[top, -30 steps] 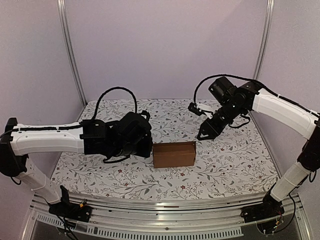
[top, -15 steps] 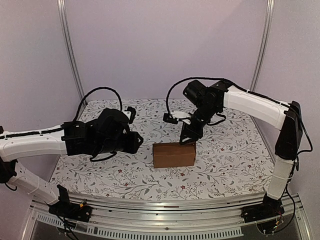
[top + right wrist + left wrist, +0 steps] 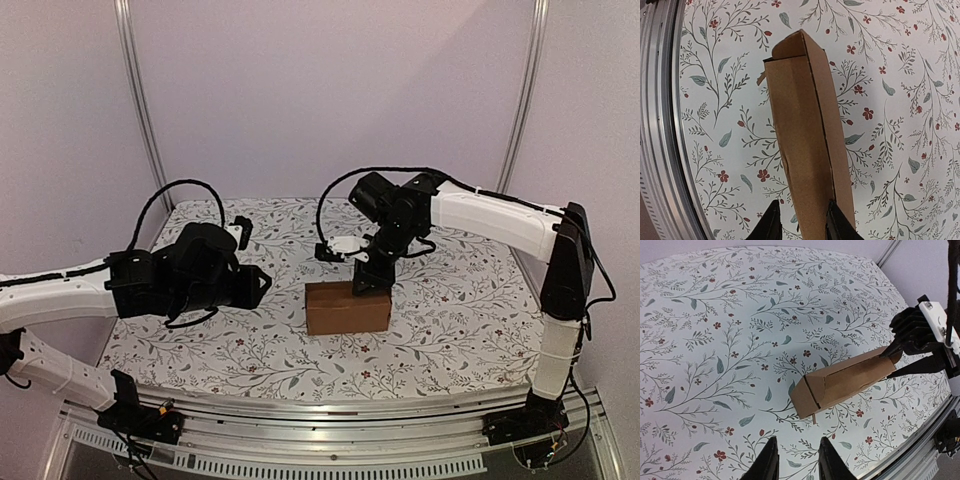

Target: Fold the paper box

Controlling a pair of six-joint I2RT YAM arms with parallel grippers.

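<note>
The paper box (image 3: 347,308) is an open-topped brown cardboard oblong lying on the floral table. It also shows in the left wrist view (image 3: 847,382) and the right wrist view (image 3: 805,135). My right gripper (image 3: 366,282) is open and points down at the box's right top. In its wrist view the right gripper (image 3: 802,226) has one finger off the box's side and the other over a long edge. My left gripper (image 3: 256,286) is open and empty, left of the box and apart from it. In its wrist view the left gripper (image 3: 796,466) faces the box's end.
The floral tablecloth (image 3: 450,320) covers the table. A metal rail (image 3: 330,420) runs along the near edge and also shows in the right wrist view (image 3: 660,125). Two upright frame poles (image 3: 140,110) stand at the back corners. A small cardboard tab (image 3: 814,418) sticks out under the box's near end.
My right arm has swung left and down until its open gripper sits over the box's right top. My left arm has drawn back to the left, away from the box.
</note>
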